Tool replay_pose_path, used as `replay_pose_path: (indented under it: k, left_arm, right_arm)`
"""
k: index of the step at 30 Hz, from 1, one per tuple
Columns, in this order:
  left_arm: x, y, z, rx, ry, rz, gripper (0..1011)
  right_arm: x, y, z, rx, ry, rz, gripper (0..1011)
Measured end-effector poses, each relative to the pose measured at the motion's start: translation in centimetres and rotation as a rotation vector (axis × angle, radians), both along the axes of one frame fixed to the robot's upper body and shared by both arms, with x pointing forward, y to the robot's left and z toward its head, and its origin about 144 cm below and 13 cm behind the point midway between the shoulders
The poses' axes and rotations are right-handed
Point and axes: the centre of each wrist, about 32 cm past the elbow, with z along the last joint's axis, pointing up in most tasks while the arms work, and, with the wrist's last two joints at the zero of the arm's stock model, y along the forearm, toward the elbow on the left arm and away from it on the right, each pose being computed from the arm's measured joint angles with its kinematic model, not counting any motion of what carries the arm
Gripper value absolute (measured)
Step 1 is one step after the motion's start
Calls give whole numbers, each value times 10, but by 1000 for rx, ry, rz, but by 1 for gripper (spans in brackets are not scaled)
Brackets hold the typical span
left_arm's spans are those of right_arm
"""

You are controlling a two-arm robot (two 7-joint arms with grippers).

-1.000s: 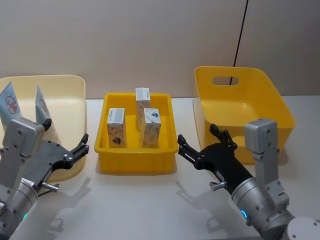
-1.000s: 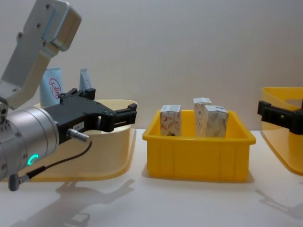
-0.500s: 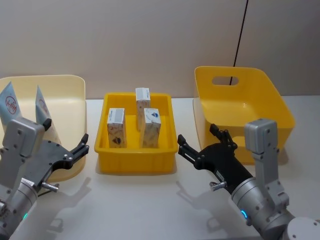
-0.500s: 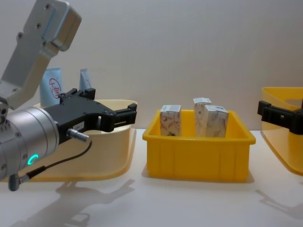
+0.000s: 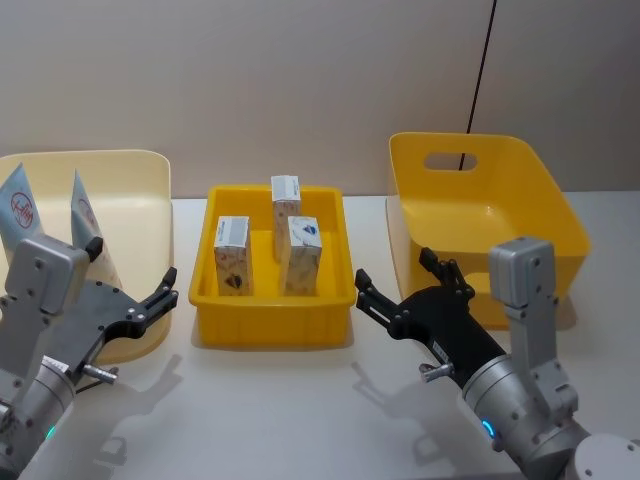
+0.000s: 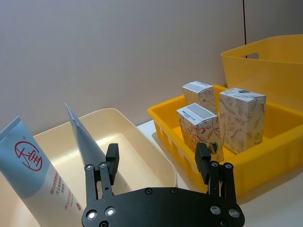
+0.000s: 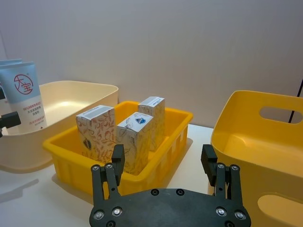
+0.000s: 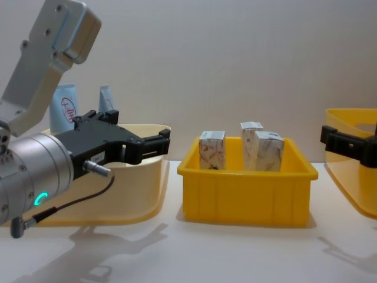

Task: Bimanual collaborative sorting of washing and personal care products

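A: Fingers (image 6: pixel 111 161) on the left gripper (image 5: pixel 132 260) are spread wide, with nothing between them.

B: Same on the right gripper (image 5: pixel 393 268): its fingers (image 7: pixel 117 161) are wide apart and holding nothing.

A: The left one hangs above the table (image 5: pixel 300 400) at the near edge of the cream bin (image 5: pixel 150 157), pointing toward the middle.

B: And the right one hovers between the shallow yellow tray (image 5: pixel 270 325) and the deep yellow bin (image 5: pixel 520 190), clear of both.

A: Three cartons (image 5: pixel 233 256) stand upright inside that tray. Two are side by side at the front, and one is behind them.

B: Two light-blue tubes (image 5: pixel 20 210) stand in the cream bin on the robot's left. The red circle logo shows on the outer one.

A: The tray sits between the two bins, apart from each.
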Motion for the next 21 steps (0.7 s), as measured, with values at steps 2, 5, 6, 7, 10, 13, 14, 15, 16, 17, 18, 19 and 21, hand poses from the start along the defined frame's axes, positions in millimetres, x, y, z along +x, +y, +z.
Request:
replay_pose_path:
  k: [2,5,6,7,10,13,14,15,16,17,18,19,21]
  left_arm:
    - [0,0,0,0,0,0,1002]
    - [0,0,0,0,0,0,1002]
    - [0,0,0,0,0,0,1002]
    - [0,0,0,0,0,0,1002]
    - [0,0,0,0,0,0,1002]
    - [0,0,0,0,0,0,1002]
    - [0,0,0,0,0,0,1002]
    - [0,0,0,0,0,0,1002]
    - [0,0,0,0,0,0,1002]
    - [0,0,0,0,0,0,1002]
    - [0,0,0,0,0,0,1002]
    - [0,0,0,0,0,0,1002]
    - [0,0,0,0,0,0,1001]
  right_arm:
    - [0,0,0,0,0,0,1002]
    - [0,0,0,0,0,0,1002]
    - [0,0,0,0,0,0,1002]
    - [0,0,0,0,0,0,1002]
    - [0,0,0,0,0,0,1002]
    - [0,0,0,0,0,0,1002]
    - [0,0,0,0,0,0,1002]
    - [0,0,0,0,0,0,1002]
    - [0,0,0,0,0,0,1002]
    - [0,0,0,0,0,0,1002]
    - [0,0,0,0,0,0,1002]
    - [0,0,0,0,0,0,1002]
    - [0,0,0,0,0,0,1002]
